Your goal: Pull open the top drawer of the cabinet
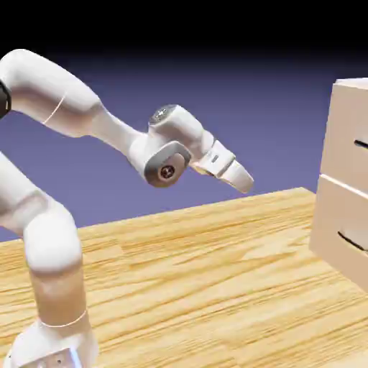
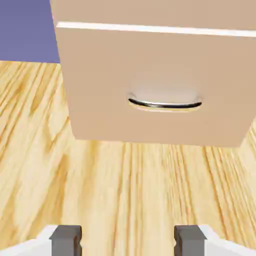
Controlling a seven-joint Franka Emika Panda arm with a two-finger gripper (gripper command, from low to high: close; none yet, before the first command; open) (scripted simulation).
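The pale beige-tan cabinet [image 1: 332, 215] stands at the exterior view's right edge, partly cut off. Its top drawer [image 1: 348, 129] looks flush, its dark handle [image 1: 361, 144] just visible at the frame edge. My gripper [image 1: 244, 181] hangs in the air well to the left of the cabinet, tilted down toward it and touching nothing. In the hand view the gripper [image 2: 128, 242] is open, grey fingertips [image 2: 66, 240] apart with only table between them. That view shows mostly the lower drawer [image 2: 150, 70] and its dark curved handle [image 2: 165, 104]. Only a strip of the top drawer [image 2: 150, 11] shows above the seam.
The wooden table [image 1: 201, 273] stretches between my arm's base [image 1: 54, 345] and the cabinet. The lower drawer's handle [image 1: 352, 241] shows in the exterior view. Blue-violet backdrop lies behind.
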